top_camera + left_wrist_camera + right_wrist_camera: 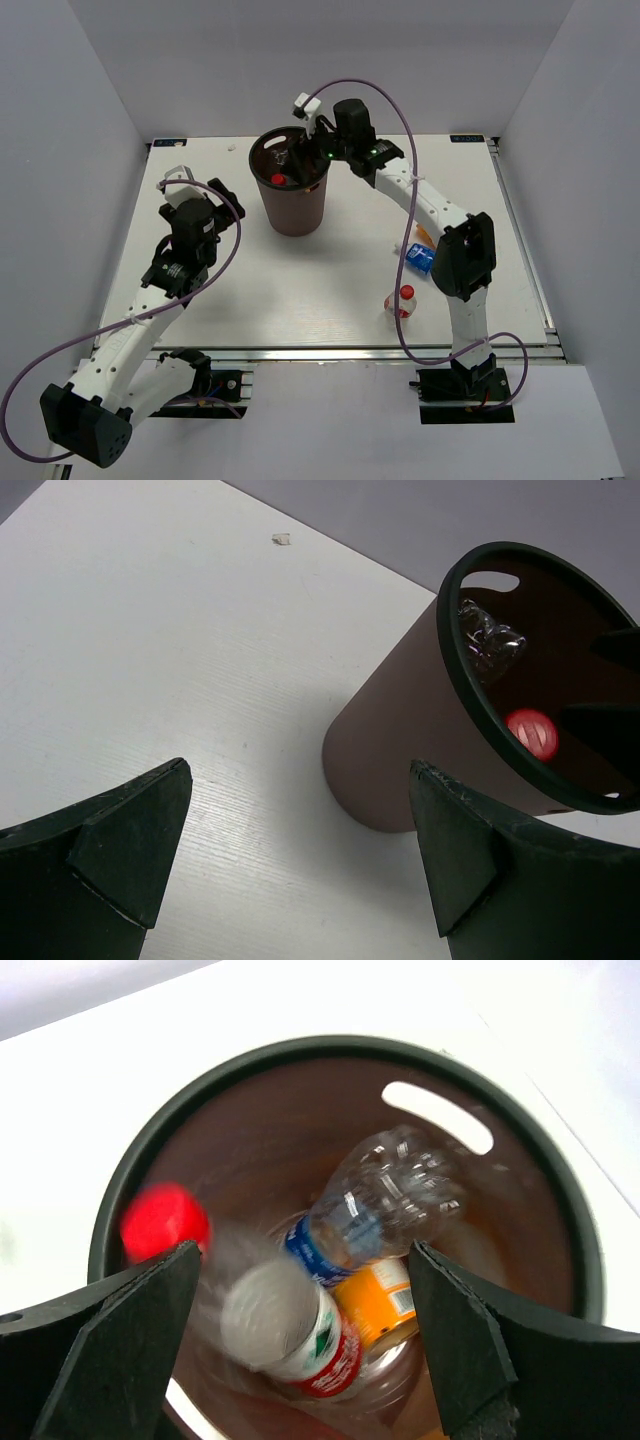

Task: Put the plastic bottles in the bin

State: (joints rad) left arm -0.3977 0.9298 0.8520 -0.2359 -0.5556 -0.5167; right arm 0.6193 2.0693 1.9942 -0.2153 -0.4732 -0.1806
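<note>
The dark brown bin (292,195) stands at the table's back middle. My right gripper (318,150) hangs open over its mouth. In the right wrist view my right gripper (305,1330) is open above the bin (540,1190); inside lie a blue-labelled bottle (385,1195), an orange bottle (378,1300) and a blurred red-labelled bottle (290,1335) with a red cap (165,1222). On the table lie a blue-labelled bottle (420,258), an orange bottle (423,235) partly hidden behind the arm, and a red-capped bottle (402,300). My left gripper (200,215) is open and empty, left of the bin (400,760).
The white table (230,290) sits between grey walls. The right arm's elbow (468,255) stands close beside the bottles on the table. A small scrap (281,539) lies far back on the table in the left wrist view.
</note>
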